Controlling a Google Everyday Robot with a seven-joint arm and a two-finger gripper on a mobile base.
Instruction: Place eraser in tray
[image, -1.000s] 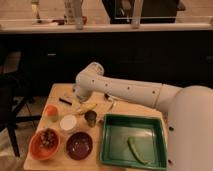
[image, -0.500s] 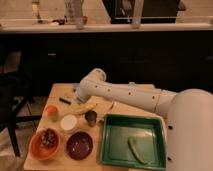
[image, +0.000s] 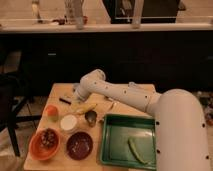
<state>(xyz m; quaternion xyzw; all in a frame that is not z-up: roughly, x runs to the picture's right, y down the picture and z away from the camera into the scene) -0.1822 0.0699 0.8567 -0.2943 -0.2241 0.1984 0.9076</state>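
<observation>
The eraser is a small dark flat block lying on the wooden table at its far left. My gripper hangs at the end of the white arm, just right of the eraser and slightly above the table, open with nothing in it. The green tray sits at the table's front right with a long green vegetable inside.
A banana, a dark cup, a white bowl and an orange fruit crowd the middle left. An orange bowl and a maroon bowl stand at the front. A white-handled tool lies under the arm.
The arm's wrist has dropped lower toward the table's far left, bringing the gripper closer to the eraser. The objects on the table have not moved.
</observation>
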